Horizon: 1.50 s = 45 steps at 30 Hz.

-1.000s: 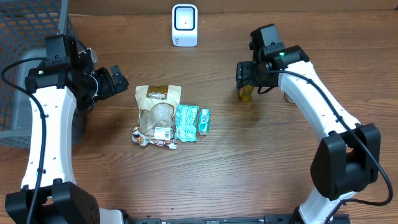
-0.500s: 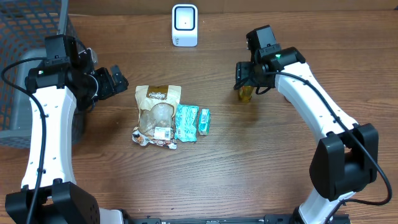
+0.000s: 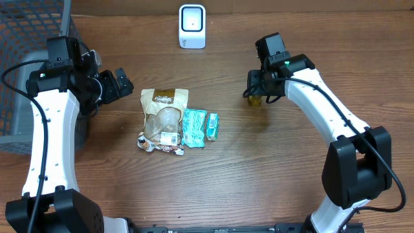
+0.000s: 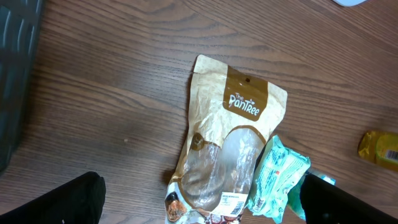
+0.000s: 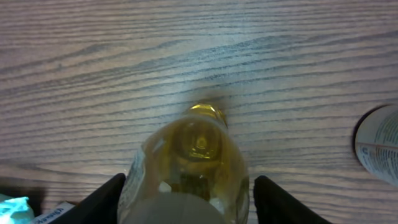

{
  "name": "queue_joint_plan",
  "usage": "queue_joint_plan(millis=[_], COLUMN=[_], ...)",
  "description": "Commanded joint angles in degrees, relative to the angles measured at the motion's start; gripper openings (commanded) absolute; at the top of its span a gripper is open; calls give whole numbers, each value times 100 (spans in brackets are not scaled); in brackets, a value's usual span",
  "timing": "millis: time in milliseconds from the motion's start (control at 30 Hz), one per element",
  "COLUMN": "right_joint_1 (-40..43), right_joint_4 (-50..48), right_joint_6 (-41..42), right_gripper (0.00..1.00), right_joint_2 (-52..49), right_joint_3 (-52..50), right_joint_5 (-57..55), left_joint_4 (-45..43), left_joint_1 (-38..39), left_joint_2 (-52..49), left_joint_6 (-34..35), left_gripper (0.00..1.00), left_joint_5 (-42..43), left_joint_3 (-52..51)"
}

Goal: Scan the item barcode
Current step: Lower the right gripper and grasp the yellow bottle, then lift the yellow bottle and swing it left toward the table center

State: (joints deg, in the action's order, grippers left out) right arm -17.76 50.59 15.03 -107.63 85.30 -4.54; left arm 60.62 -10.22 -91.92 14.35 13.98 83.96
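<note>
Left gripper (image 3: 120, 84) spread wide, near snack pouch (image 3: 163, 111), right gripper (image 5: 189, 193) straddling yellow bottle (image 5: 189, 146), fingers close alongside, actual contact indeterminate.

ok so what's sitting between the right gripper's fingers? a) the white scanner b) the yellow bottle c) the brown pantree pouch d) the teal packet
b: the right wrist view shows the yellow bottle between the two fingers of the right gripper.
</note>
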Motion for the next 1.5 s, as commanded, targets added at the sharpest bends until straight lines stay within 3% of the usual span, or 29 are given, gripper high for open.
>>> queue_joint_plan(millis=[0,100,300,433,633,800,867,1033,1267,1467], right_joint_1=[15,15,15,15,15,37,85,391,1126,1366], right_joint_4=[-96,-175,-385,-496,-400,-391,-295,136,474,953], right_joint_6=[22,20,17,17,17,22,22,22,-63,-896], right_gripper=[57,55,66,67,46,36,36,33,32,32], right_joint_2=[15,15,15,15,15,28,55,243,476,476], right_joint_3=[-22,-20,-15,-15,-15,24,144,588,704,697], right_joint_5=[-55,-55,-57,-57,-57,-11,146,1373,5110,7012], left_joint_4=[0,0,0,0,0,0,0,0,0,0], left_joint_1=[17,17,17,17,17,17,17,17,17,17], left_joint_2=[33,33,33,33,33,33,33,33,33,33], left_joint_6=[-153,-151,-153,-151,-153,-151,-153,-151,-153,-153], left_gripper=[100,99,100,100,100,100,99,100,100,100], left_joint_5=[46,46,46,46,46,46,46,46,46,46], left_joint_3=[131,131,131,131,131,131,131,131,131,131])
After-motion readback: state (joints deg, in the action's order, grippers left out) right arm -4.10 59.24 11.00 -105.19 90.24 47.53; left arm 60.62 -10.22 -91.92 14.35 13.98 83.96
